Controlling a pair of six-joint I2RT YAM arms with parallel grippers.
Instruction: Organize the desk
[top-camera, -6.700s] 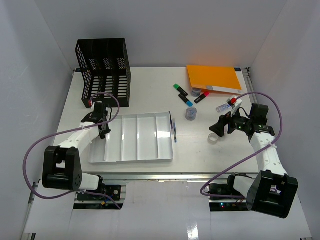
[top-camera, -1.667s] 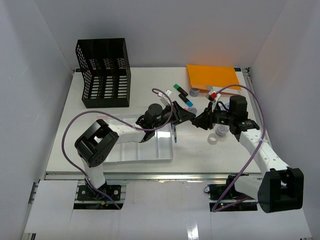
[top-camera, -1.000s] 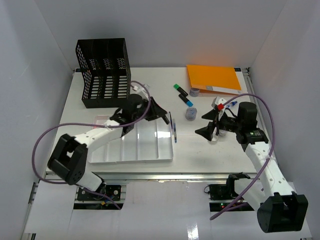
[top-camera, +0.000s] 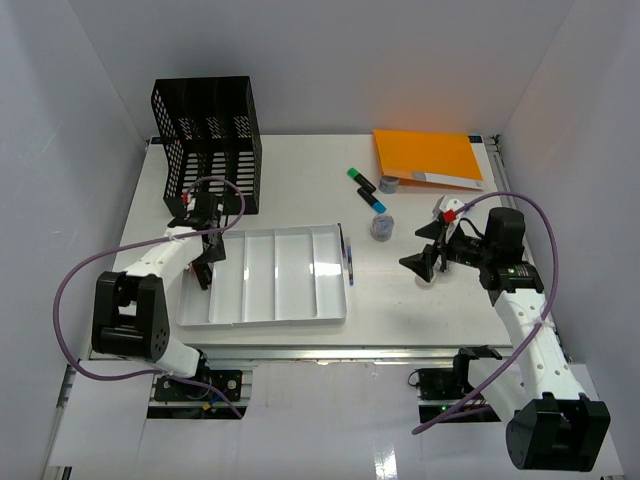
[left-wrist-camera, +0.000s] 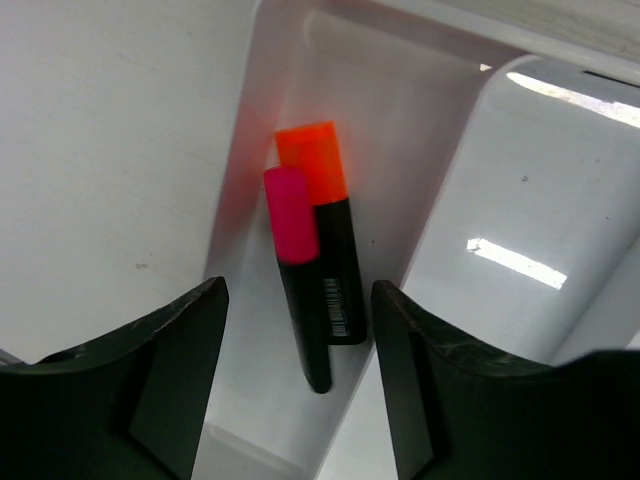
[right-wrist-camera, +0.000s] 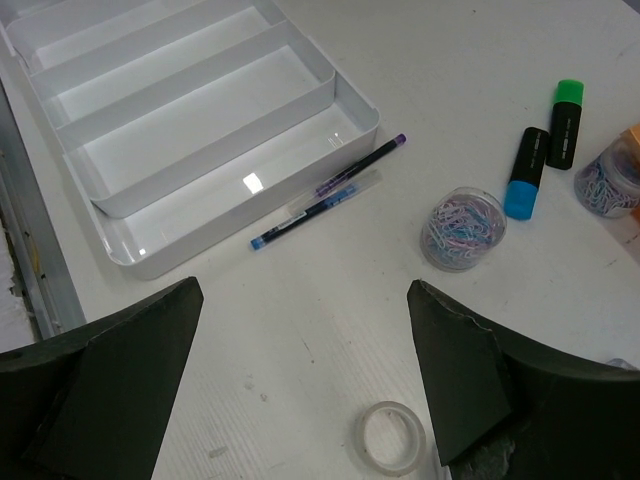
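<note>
The desk (top-camera: 300, 170) is a white tabletop. My left gripper (top-camera: 205, 258) hovers open over the left end compartment of the white tray (top-camera: 290, 300). In the left wrist view an orange-capped marker (left-wrist-camera: 335, 260) and a pink-capped marker (left-wrist-camera: 297, 270) lie side by side in that compartment, just beyond my open left gripper (left-wrist-camera: 300, 400). My right gripper (top-camera: 425, 262) is open and empty above the desk right of the tray. In the right wrist view my right gripper (right-wrist-camera: 310, 400) stands over bare desk, with a clear tape roll (right-wrist-camera: 392, 437) near its right finger.
A black file organizer (top-camera: 207, 145) stands at the back left and an orange folder (top-camera: 425, 157) lies at the back right. A green highlighter (right-wrist-camera: 567, 125), a blue highlighter (right-wrist-camera: 525, 172), a paper-clip jar (right-wrist-camera: 463, 228) and two pens (right-wrist-camera: 345, 185) lie between the tray and the folder.
My left arm reached to the desk's middle, then swung back to the tray's left end, where it now stands open over two markers. My right arm moved in, and rose slightly.
</note>
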